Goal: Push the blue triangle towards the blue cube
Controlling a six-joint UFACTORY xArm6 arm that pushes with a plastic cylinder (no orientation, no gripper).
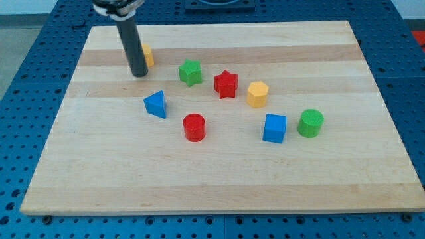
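The blue triangle [155, 104] lies left of the board's middle. The blue cube [274, 128] sits to the view's right of it, a little lower, with a red cylinder [194, 127] between them. My tip [139, 74] rests on the board above and slightly left of the blue triangle, apart from it by a small gap. The rod rises from the tip to the view's top.
An orange block [147, 56] sits partly hidden behind the rod. A green star [190, 72], a red star [226, 84] and a yellow hexagon [257, 94] lie in a row above the middle. A green cylinder [310, 123] stands right of the blue cube. The wooden board [99, 186] lies on a blue perforated table.
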